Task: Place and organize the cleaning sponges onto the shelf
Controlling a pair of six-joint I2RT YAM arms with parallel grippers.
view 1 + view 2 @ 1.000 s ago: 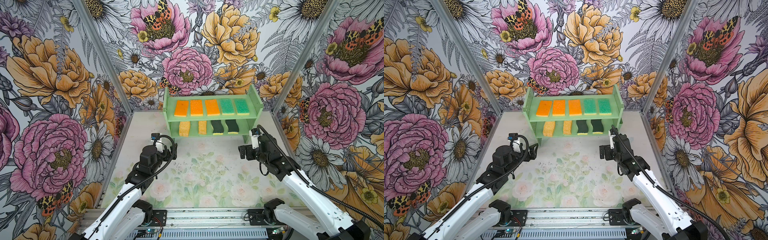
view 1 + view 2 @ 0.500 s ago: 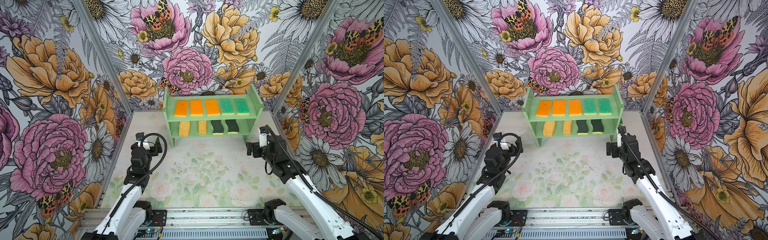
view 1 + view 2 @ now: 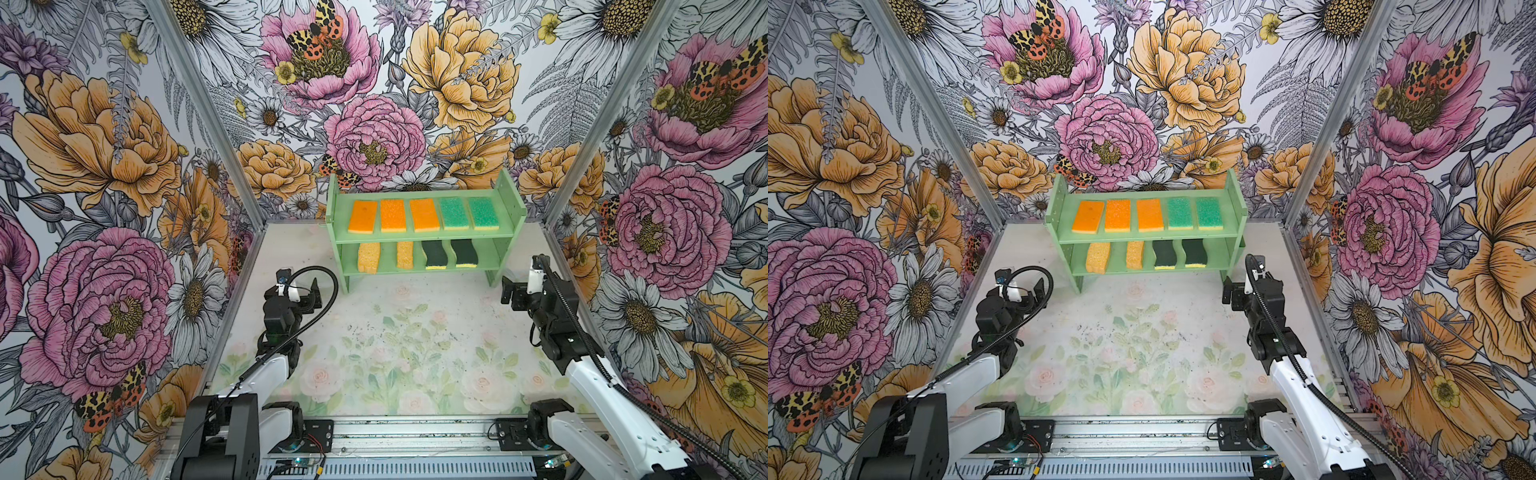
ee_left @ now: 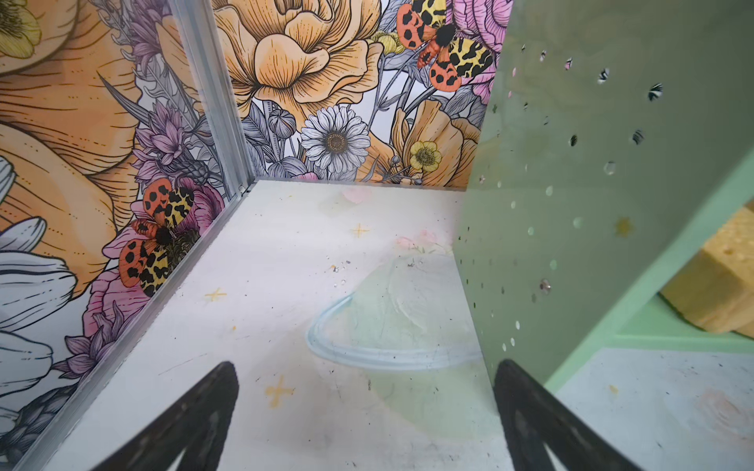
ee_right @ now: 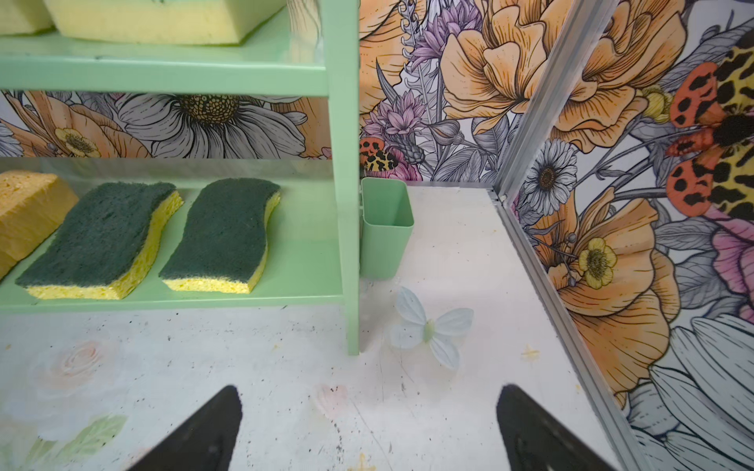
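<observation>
The mint-green shelf (image 3: 509,199) (image 3: 1235,199) stands at the back of the mat in both top views. Its upper tier holds three orange-topped sponges (image 3: 392,215) and two green-topped sponges (image 3: 453,212) in a row. On the lower tier lie two porous yellow sponges (image 3: 368,257) and two wavy dark-green sponges (image 3: 435,252) (image 5: 224,228). My left gripper (image 3: 301,289) (image 4: 366,367) hovers open and empty off the shelf's left side panel (image 4: 571,204). Off the shelf's right leg (image 5: 353,326), my right gripper (image 3: 513,291) (image 5: 370,391) is also open, holding nothing.
A small green cup (image 5: 385,228) hangs on the shelf's right side. Floral walls with aluminium corner posts (image 3: 552,199) close in both sides and the back. The arms' base rail (image 3: 415,432) runs along the front edge.
The left arm has folded back and its gripper has shifted left toward the wall. The right gripper has drifted slightly right. The sponges have not moved.
</observation>
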